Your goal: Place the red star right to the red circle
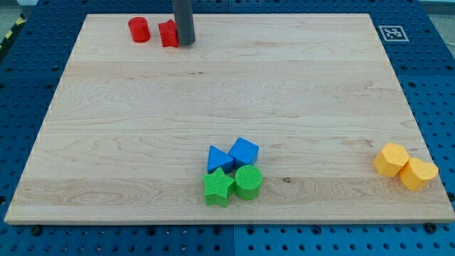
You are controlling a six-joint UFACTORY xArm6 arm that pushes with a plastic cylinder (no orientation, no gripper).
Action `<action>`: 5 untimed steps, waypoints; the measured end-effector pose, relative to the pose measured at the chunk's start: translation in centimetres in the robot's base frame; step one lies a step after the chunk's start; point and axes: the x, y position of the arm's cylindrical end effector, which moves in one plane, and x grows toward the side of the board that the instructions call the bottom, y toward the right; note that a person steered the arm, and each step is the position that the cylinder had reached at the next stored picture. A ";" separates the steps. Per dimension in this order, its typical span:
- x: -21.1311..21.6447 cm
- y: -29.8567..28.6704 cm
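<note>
The red circle (139, 30) stands near the top left corner of the wooden board (227, 107). The red star (168, 33) sits just to its right, with a small gap between them. My tip (185, 43) rests on the board against the red star's right side; the dark rod hides the star's right edge.
A blue triangle (218, 158), a blue cube (244, 151), a green star (219, 187) and a green circle (249, 182) cluster at the bottom middle. Two yellow blocks (392, 159) (418, 173) sit at the bottom right. A marker tag (392, 33) is at the top right corner.
</note>
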 end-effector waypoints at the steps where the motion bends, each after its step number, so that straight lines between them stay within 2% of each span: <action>1: 2.0 -0.6; 2: -0.9 -0.8; 5: -1.9 -2.7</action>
